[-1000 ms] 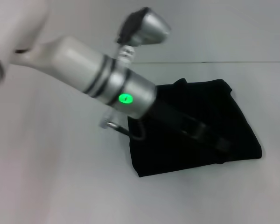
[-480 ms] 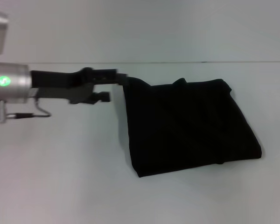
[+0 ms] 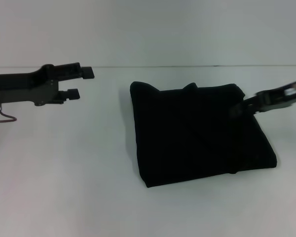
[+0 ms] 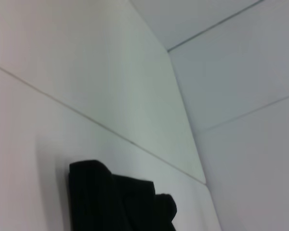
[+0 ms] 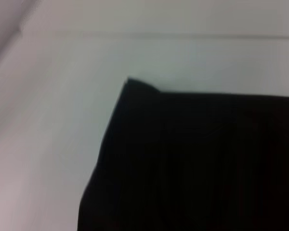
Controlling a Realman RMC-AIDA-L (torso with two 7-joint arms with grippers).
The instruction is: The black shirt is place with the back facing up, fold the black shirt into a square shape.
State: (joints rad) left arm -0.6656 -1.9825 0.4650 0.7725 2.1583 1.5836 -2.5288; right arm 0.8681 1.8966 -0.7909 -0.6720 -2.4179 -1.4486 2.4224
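The black shirt [image 3: 197, 133] lies folded into a rough square on the white table, right of centre. My left gripper [image 3: 79, 83] hovers open well to the left of it, holding nothing, fingers pointing toward the shirt. My right gripper [image 3: 249, 106] reaches in from the right edge and its tip is at the shirt's upper right corner. A folded corner of the black shirt [image 4: 118, 199] shows low in the left wrist view. The black shirt [image 5: 197, 163] fills the lower part of the right wrist view, with one corner sticking up.
The white table [image 3: 64, 187] spreads bare around the shirt. Its back edge [image 3: 153, 66] runs across the head view, with a pale wall behind it.
My left arm has pulled back leftward off the shirt, its gripper open and empty. The right gripper has come into view from the right, up to the shirt's corner.
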